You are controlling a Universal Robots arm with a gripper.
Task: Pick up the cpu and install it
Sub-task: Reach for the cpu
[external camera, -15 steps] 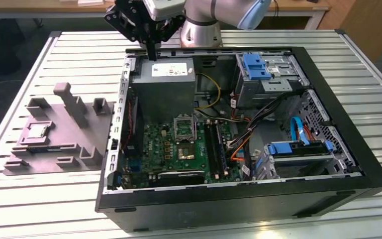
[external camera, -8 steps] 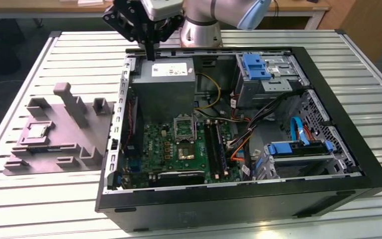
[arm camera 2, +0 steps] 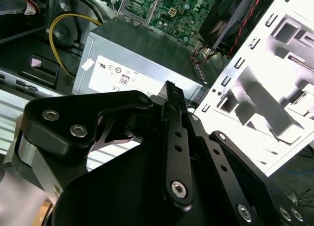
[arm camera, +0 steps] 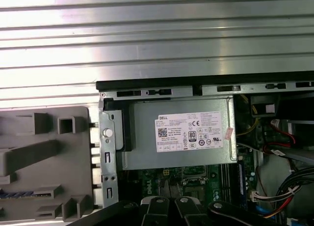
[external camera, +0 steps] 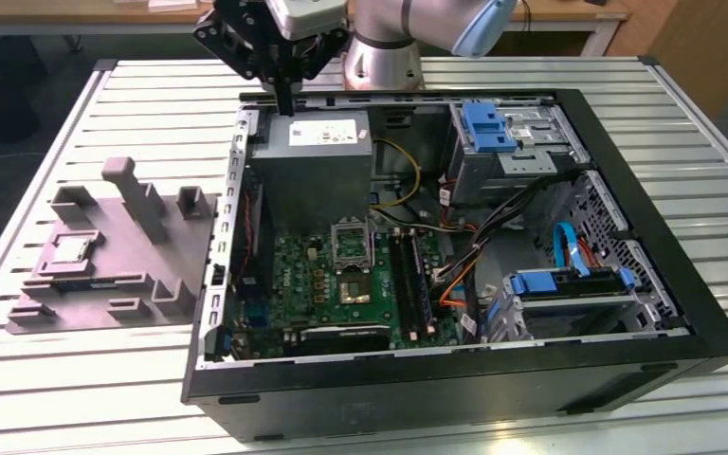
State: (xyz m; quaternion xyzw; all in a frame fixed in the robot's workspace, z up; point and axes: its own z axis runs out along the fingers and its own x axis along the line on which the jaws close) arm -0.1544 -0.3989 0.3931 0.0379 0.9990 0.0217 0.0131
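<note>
1. Exterior view: the arm [external camera: 402,38] stands at the far edge of the slatted metal surface [external camera: 86,398]. Its hand [external camera: 285,104] hangs over the far left corner of the open computer case [external camera: 465,393], just above the grey power supply [external camera: 314,166]. The hand points straight down and is clenched, its tips drawn together into one dark point.
2. Exterior view: the cpu [external camera: 71,249] lies flat on the grey fixture [external camera: 111,294], which sits on the surface to the left of the case. The chip is in the left part of the fixture, on the near side of a tall post [external camera: 136,194], and is well apart from the hand.
3. Exterior view: inside the case, the green motherboard [external camera: 338,280] lies on the near side of the power supply. The socket frame [external camera: 352,237] is on the board, just beside the power supply. Blue drive brackets [external camera: 484,128] sit at the far right of the case.
4. Second wrist view: a black finger [arm camera 2: 174,113] of the hand stands in front of the labelled face of the power supply [arm camera 2: 127,69]. A yellow cable [arm camera 2: 61,35] curves beside that box, and the motherboard [arm camera 2: 171,8] lies beyond it. A perforated metal wall [arm camera 2: 265,88] of the case is on the other side.
5. First wrist view: seen from above, the power supply [arm camera: 181,133] lies inside the case rim [arm camera: 196,84]. The surface slats [arm camera: 157,35] run beyond it, and the grey fixture [arm camera: 44,162] lies just outside the case wall. The hand's fingers [arm camera: 153,209] sit side by side, closed together.
</note>
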